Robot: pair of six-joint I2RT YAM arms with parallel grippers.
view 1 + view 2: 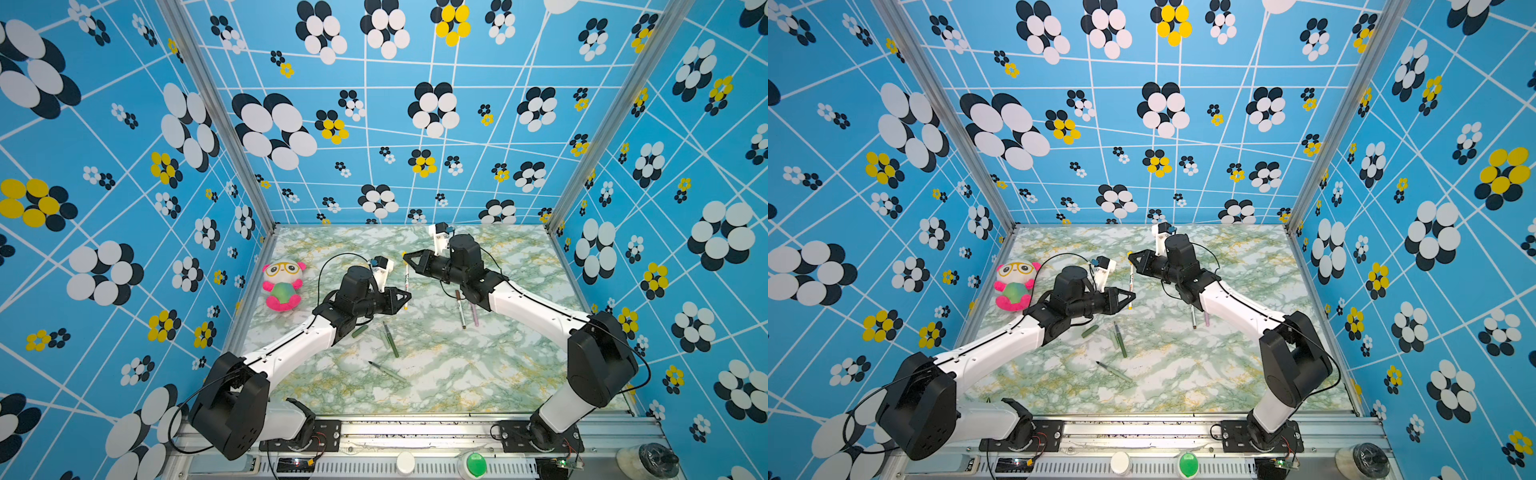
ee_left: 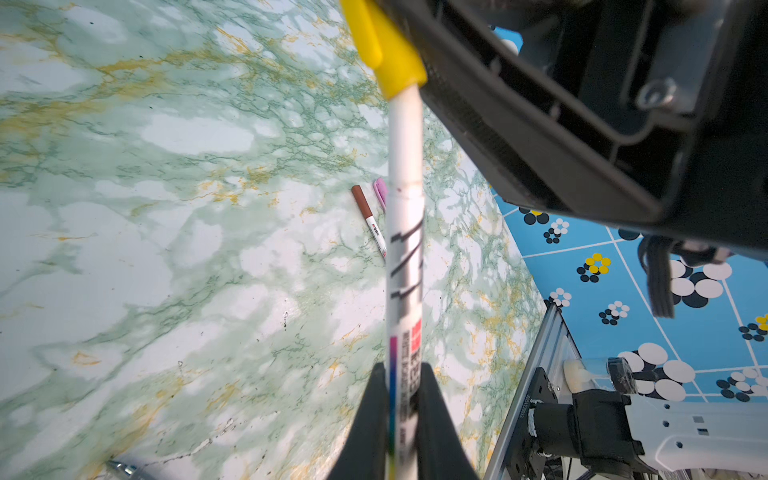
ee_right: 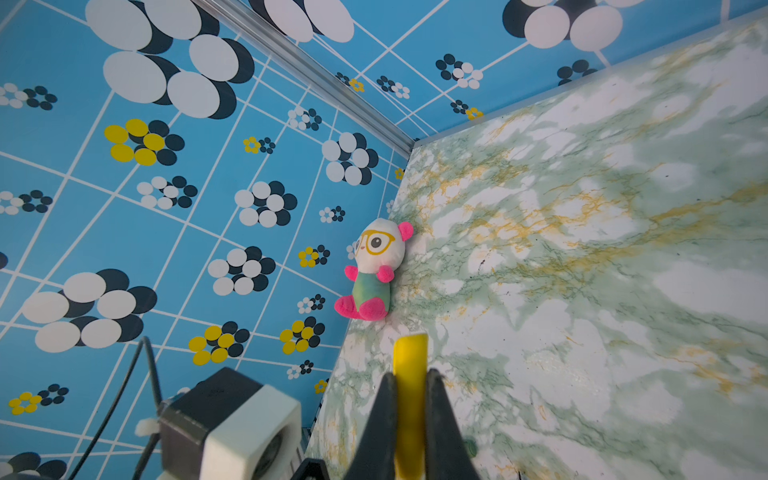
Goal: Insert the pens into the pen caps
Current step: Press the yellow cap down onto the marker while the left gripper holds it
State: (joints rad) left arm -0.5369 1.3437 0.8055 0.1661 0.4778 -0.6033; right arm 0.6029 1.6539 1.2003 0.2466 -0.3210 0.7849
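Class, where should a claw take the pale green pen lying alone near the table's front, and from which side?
Mid-barrel of the pale green pen, from straight above, closing across its width: it lies flat and alone, and this leaves its tip free.

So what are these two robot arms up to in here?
They are capping pens. The left fingers grip a white pen, and the right fingers hold the yellow cap on its far end. A brown-capped pen and a pink pen lie by the right arm; the dark green pen and pale green pen lie uncapped on the table.
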